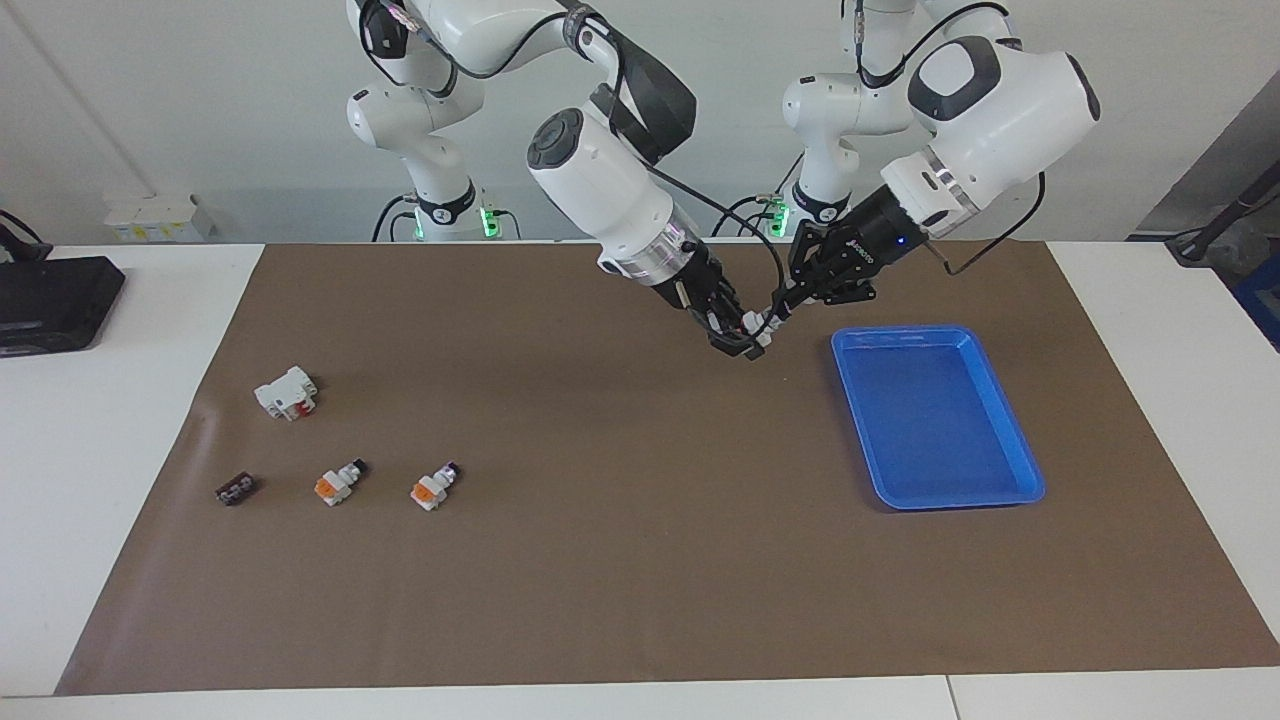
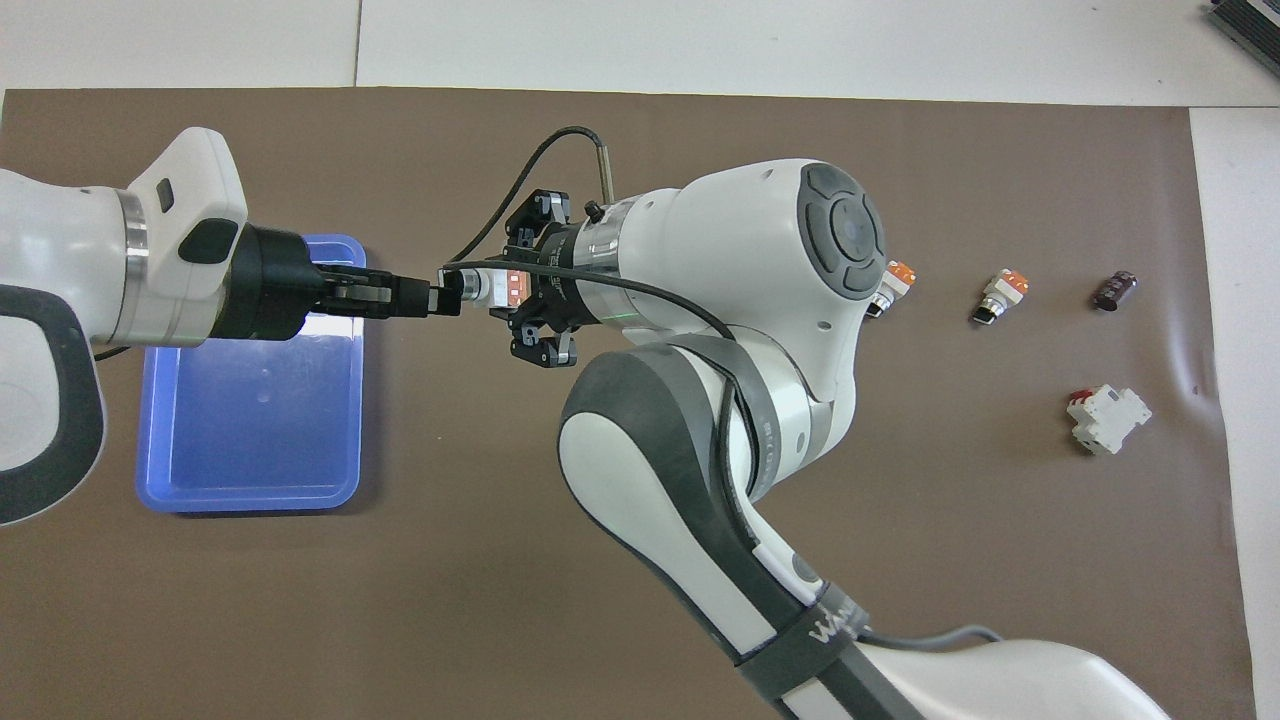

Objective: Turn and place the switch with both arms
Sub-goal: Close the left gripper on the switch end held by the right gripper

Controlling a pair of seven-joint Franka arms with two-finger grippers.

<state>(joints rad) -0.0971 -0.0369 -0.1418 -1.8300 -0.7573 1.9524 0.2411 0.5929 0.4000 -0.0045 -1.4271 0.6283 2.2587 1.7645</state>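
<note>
The switch [image 2: 497,286], a small white plastic block with an orange face, hangs tilted over the brown paper mat [image 1: 620,560], its long axis running between both grippers. The right gripper [image 1: 738,335] clamps its orange end; the left gripper [image 1: 783,306] pinches its tip, beside the glossy blue plastic tray [image 1: 1010,420]

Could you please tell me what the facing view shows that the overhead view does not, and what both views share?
Only the facing view shows both loose switches whole and both arm bases. Only the overhead view shows the held switch's orange face; there, the right arm partly hides one loose switch. Both show the right gripper and left gripper meeting at the held switch above the mat beside the blue tray, plus the larger white block and dark-brown piece.
</note>
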